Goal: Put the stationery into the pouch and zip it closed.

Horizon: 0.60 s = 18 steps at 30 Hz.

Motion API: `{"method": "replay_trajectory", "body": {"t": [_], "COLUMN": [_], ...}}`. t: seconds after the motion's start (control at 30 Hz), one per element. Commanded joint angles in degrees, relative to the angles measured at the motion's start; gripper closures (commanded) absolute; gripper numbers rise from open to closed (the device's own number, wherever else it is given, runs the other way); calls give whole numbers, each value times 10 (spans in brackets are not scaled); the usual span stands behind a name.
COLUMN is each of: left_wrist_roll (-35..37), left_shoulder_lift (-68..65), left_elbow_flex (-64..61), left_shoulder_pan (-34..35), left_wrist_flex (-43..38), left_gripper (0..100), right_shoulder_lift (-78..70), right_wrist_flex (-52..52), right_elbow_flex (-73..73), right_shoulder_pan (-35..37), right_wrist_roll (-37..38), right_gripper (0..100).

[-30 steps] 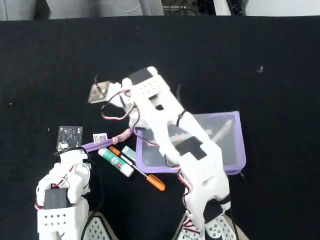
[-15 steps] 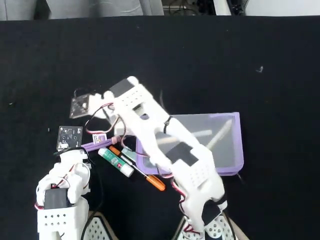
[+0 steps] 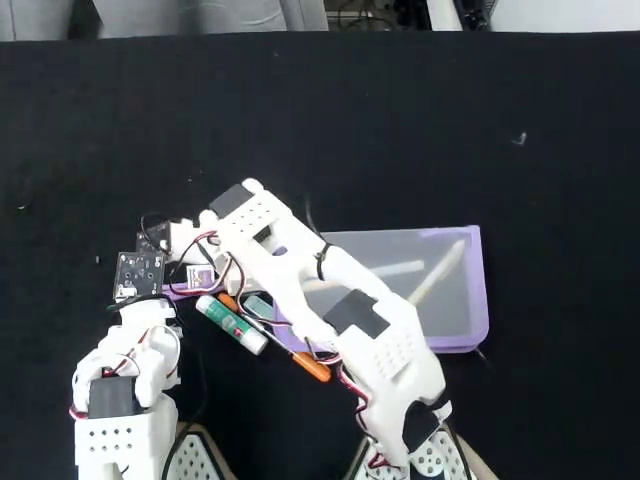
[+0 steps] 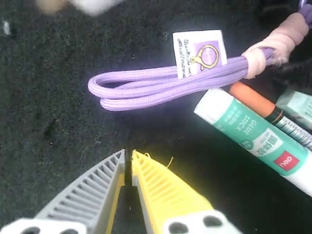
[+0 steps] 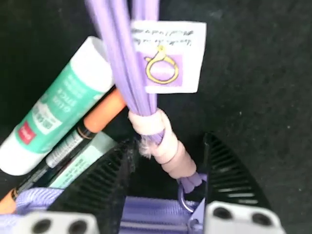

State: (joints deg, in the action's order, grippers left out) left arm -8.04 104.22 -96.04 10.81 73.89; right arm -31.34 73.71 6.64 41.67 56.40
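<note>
The translucent purple pouch [image 3: 445, 295] lies zipped shut at the table's right with pale sticks inside. Its purple cord [image 4: 161, 85] with a white tag [image 4: 200, 51] and pink wrap [image 5: 165, 141] stretches left. Beside the cord lie a glue stick [image 3: 230, 325], an orange pen [image 3: 305, 360] and a green eraser [image 3: 258, 305]. My right gripper [image 5: 168, 146] is open, its black fingers on either side of the pink wrap, just off the pouch's zipper edge [image 5: 156, 209]. My left gripper [image 4: 127, 163] is shut and holds nothing, a little short of the cord's loop.
The right arm [image 3: 330, 300] lies across the pouch's left end and hides part of the pen and eraser. The left arm [image 3: 125, 390] sits at the front left corner. Black cloth [image 3: 400, 130] covers the table behind.
The right arm swung left and came down over the cord, so its gripper now straddles the pink wrap. The left arm has stayed where it was.
</note>
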Motion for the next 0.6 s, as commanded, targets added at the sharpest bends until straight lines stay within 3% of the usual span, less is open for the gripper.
{"method": "replay_trajectory", "body": {"t": [0.0, 0.2, 0.43, 0.57], "left_wrist_roll": [1, 1, 1, 1], "left_shoulder_lift": [3, 3, 3, 3], "left_elbow_flex": [-14, -14, -14, -14], "left_shoulder_pan": [-4, -4, -4, -4], "left_wrist_flex": [-10, -10, -10, -10], "left_gripper": [970, 970, 970, 970], "right_shoulder_lift": [3, 1, -35, -37], "right_wrist_flex": [-25, -42, -34, 7], "right_elbow_flex": [-5, -6, 22, 65], "right_shoulder_pan": [4, 4, 4, -7], "right_wrist_roll": [11, 11, 11, 11], "right_gripper": [783, 786, 962, 959]}}
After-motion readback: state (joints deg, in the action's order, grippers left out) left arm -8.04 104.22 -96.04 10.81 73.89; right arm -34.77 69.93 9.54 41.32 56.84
